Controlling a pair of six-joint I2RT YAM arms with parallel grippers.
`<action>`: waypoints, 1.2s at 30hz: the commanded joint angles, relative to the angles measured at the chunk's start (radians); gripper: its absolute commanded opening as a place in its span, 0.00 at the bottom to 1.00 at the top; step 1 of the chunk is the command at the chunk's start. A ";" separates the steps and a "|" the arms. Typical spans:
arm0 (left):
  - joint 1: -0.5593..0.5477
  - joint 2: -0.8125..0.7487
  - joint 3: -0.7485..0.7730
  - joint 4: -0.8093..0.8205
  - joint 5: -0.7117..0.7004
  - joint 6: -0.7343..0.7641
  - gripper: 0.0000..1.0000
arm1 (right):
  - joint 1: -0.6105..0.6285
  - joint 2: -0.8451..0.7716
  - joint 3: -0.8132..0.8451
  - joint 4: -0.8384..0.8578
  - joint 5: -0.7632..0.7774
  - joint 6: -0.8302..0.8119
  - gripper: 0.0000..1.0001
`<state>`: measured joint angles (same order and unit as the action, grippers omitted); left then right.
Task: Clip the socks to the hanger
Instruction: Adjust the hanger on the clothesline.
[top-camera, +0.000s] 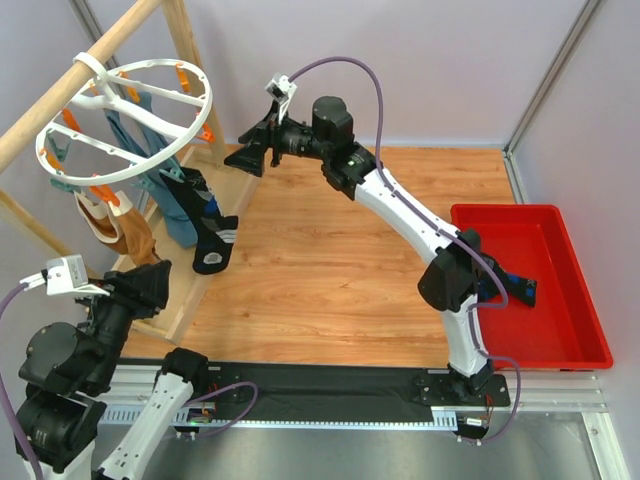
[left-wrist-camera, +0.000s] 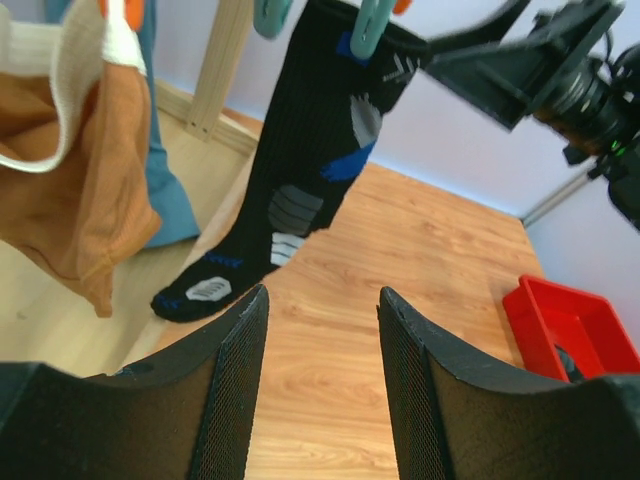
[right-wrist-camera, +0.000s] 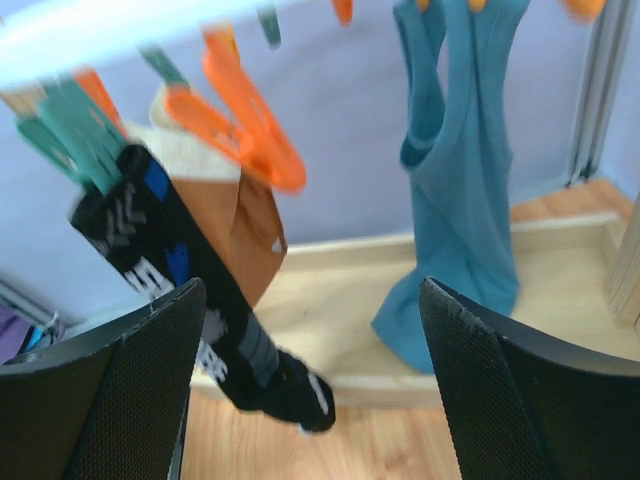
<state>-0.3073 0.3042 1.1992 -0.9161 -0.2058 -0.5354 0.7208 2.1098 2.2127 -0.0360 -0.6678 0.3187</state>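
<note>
The white ring hanger (top-camera: 125, 120) hangs from a wooden rail at the far left. One black sock (top-camera: 213, 235) with white and blue marks hangs from a teal clip (right-wrist-camera: 75, 130); it also shows in the left wrist view (left-wrist-camera: 300, 180) and the right wrist view (right-wrist-camera: 190, 300). A second dark sock (top-camera: 513, 287) lies in the red tray, partly hidden by the right arm. My right gripper (top-camera: 246, 160) is open and empty just right of the hanger (right-wrist-camera: 310, 290). My left gripper (top-camera: 152, 285) is open and empty below the hanger (left-wrist-camera: 323, 300), facing the hanging sock.
Teal-blue socks (top-camera: 165, 195) and tan socks (top-camera: 115, 225) hang on the same hanger, beside an orange clip (right-wrist-camera: 250, 125). A wooden frame base (top-camera: 185, 290) stands under them. The red tray (top-camera: 560, 300) sits at the right edge of the table.
</note>
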 joint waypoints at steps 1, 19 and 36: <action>-0.001 -0.007 0.059 0.013 -0.078 0.071 0.55 | 0.026 -0.043 -0.148 0.102 -0.020 0.057 0.87; -0.001 0.142 0.282 -0.019 -0.188 0.117 0.56 | 0.233 -0.296 -0.696 0.041 0.394 -0.053 0.81; -0.001 0.323 0.631 -0.069 -0.156 0.071 0.61 | 0.356 -0.117 -0.214 0.247 0.232 0.199 0.72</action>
<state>-0.3069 0.6708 1.7947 -1.0489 -0.3714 -0.4583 1.0832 1.8957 1.8877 0.0856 -0.3985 0.4076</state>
